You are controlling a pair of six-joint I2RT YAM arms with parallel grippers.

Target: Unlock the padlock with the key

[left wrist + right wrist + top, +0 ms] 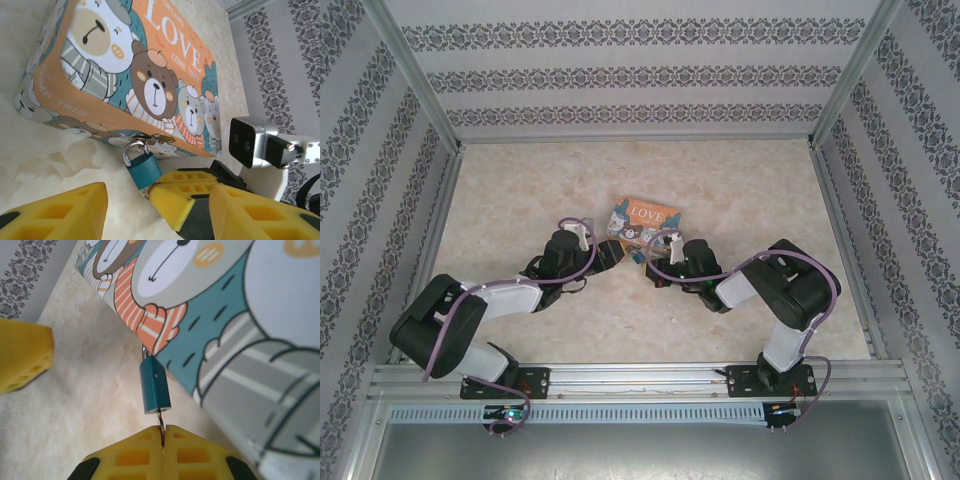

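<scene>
The top external camera sits high behind the arm bases and looks down over the whole table (520,190), from near edge to far edge. The left wrist camera is low and close, facing the LOVE box (165,60) and the padlock (143,170). The right wrist camera is closer still and looks along the key (160,421) at the same padlock from the opposite side.
</scene>
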